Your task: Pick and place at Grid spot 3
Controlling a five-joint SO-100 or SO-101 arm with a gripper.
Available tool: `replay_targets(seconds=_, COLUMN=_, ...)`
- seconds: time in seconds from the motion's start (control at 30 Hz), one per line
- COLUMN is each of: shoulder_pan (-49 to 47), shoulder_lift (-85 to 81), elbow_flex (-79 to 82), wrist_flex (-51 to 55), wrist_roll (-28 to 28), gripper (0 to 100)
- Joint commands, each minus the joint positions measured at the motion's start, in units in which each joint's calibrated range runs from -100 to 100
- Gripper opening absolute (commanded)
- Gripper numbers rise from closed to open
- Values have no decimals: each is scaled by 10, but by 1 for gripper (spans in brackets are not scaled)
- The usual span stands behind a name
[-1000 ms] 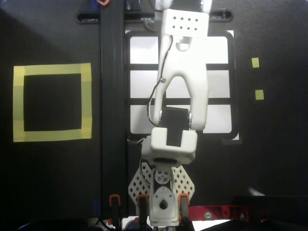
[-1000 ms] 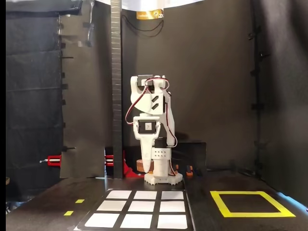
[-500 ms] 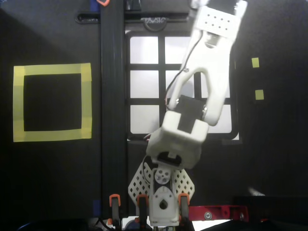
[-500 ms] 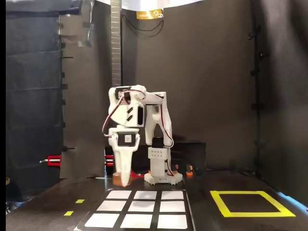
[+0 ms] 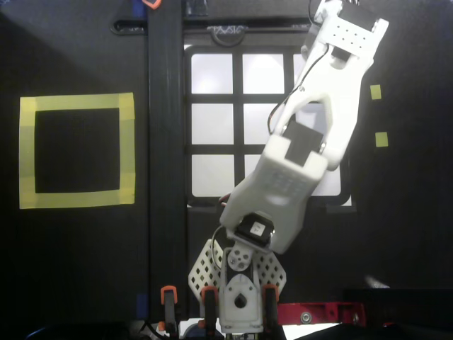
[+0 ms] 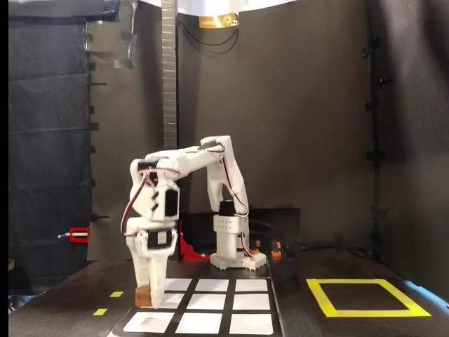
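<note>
- In the fixed view, two small yellow tape marks (image 6: 116,293) are lying on the dark table (image 6: 63,302), at the far left.
- Just to their right, the gripper (image 6: 144,293) is pointing straight down, and its fingers are clamping a small brown block (image 6: 144,298) at the tip.
- The block is sitting low over the left edge of the grid, at about the middle row. Whether it is touching the surface cannot be told.
- Grid spot 3 (image 6: 151,321) is lying just in front of the gripper, as the near-left cell in this view. It is showing bare and white.
- The arm's base (image 6: 235,253) is standing behind the grid, well apart from the gripper.
- At the far right, the yellow tape square (image 6: 372,313) is lying away from everything.
- In the overhead view, the arm (image 5: 318,113) is reaching toward the top right and covering most of Grid spot 3 (image 5: 299,71). Only a left sliver of the cell is showing, and the fingers are hiding under the wrist.
</note>
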Motion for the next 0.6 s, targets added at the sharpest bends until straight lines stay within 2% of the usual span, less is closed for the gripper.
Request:
replay_targets(seconds=0.0, shoulder_pan=5, shoulder_lift=16, elbow_flex=-17, wrist_flex=-19, wrist_roll=5, gripper=15)
replay_targets(seconds=0.47, shoulder_pan=7, shoulder_lift=38, elbow_flex=-16, wrist_flex=-24, wrist_roll=21, gripper=15)
replay_targets(seconds=0.57, shoulder_pan=7, shoulder_lift=38, elbow_flex=-16, wrist_flex=-24, wrist_roll=21, gripper=18)
